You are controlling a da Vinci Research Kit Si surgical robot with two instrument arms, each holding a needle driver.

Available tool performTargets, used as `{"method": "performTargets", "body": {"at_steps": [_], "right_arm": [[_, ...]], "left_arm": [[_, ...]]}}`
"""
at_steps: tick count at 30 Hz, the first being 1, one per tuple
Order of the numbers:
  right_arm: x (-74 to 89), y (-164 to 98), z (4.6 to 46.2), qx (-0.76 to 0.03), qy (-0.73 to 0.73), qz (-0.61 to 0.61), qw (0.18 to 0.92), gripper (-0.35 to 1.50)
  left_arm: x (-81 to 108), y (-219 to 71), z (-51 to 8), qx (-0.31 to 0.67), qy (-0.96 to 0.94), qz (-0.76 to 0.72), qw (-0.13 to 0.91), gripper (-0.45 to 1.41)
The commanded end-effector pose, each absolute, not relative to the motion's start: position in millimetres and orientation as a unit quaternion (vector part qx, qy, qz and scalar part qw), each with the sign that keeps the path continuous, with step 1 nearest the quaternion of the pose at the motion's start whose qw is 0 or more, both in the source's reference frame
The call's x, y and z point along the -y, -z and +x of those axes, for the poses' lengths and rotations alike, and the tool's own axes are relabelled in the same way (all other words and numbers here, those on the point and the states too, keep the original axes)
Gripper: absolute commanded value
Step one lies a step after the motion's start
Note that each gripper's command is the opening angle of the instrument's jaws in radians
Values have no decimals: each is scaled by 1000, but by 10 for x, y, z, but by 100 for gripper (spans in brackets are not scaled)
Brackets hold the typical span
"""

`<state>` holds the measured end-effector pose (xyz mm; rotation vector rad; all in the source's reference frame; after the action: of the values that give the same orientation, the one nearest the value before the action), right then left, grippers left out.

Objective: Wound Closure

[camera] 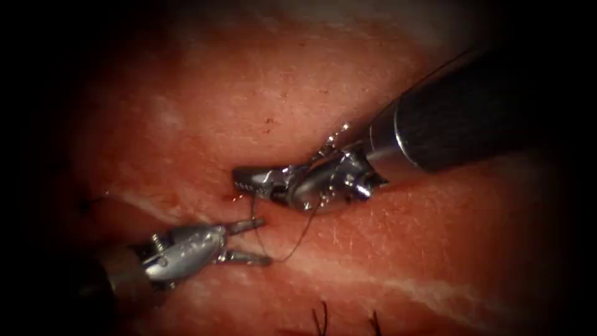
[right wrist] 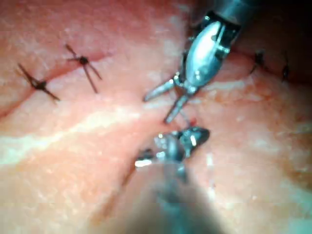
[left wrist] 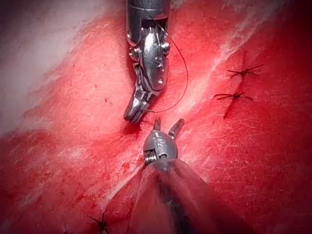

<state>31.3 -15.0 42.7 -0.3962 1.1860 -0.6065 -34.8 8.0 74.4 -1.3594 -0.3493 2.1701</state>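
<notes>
Now the right tool [camera: 249,180] lies shut at the cut [camera: 227,198], seemingly pinching thread [camera: 298,242], which loops down beside the left tool [camera: 261,241]. That tool's jaws gape, holding nothing, just below. I can't make out the needle. Tissue [camera: 249,93] surrounds both.
</notes>
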Motion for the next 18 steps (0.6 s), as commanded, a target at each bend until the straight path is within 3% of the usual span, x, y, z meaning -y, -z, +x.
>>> {"method": "performTargets", "body": {"at_steps": [1,18], "right_arm": [[157,-433,315,-545,274,-178,772,-35],[143,-459,314,-547,154,-89,818,-35]], "left_arm": [[-74,-752,-356,132,-807,-506,275,16],[-74,-752,-354,133,-807,-507,274,16]]}}
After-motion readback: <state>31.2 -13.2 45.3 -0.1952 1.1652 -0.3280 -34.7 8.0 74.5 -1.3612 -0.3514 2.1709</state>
